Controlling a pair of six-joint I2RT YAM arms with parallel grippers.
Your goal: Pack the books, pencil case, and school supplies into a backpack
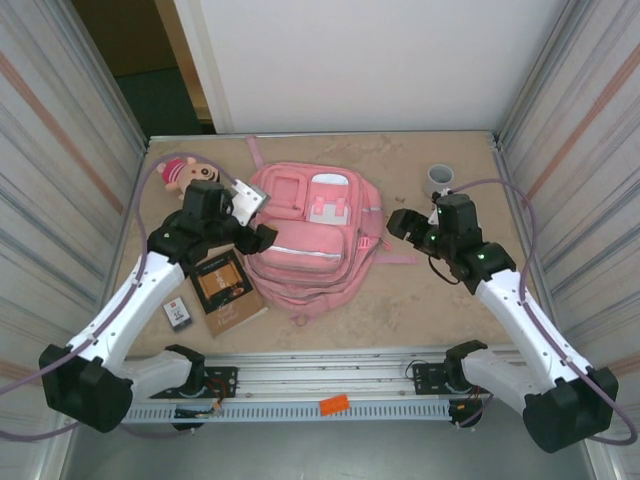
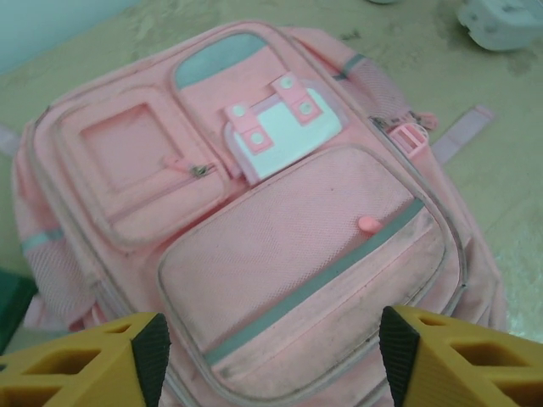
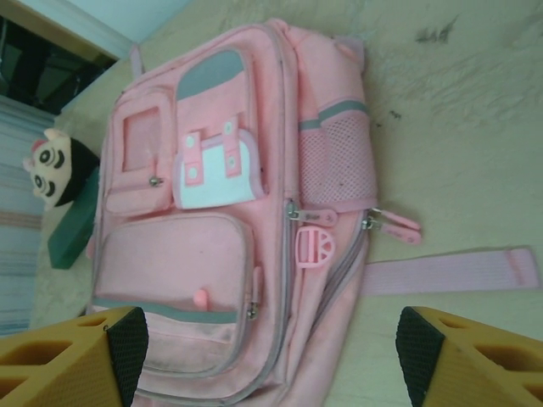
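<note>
Even soft light from above, no glare, shadows faint. Wrist views hazy, greenish cast; backpack [image 2: 280,212] ahead of left gripper [image 2: 271,356] slightly soft.

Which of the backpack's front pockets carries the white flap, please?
The upper right pocket: the upper left pocket and lower pocket have no flap.

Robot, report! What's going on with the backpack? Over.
Left gripper open, empty, by backpack. Right gripper open, empty. Zips look shut, book outside beside it. Nothing blocking.
</note>
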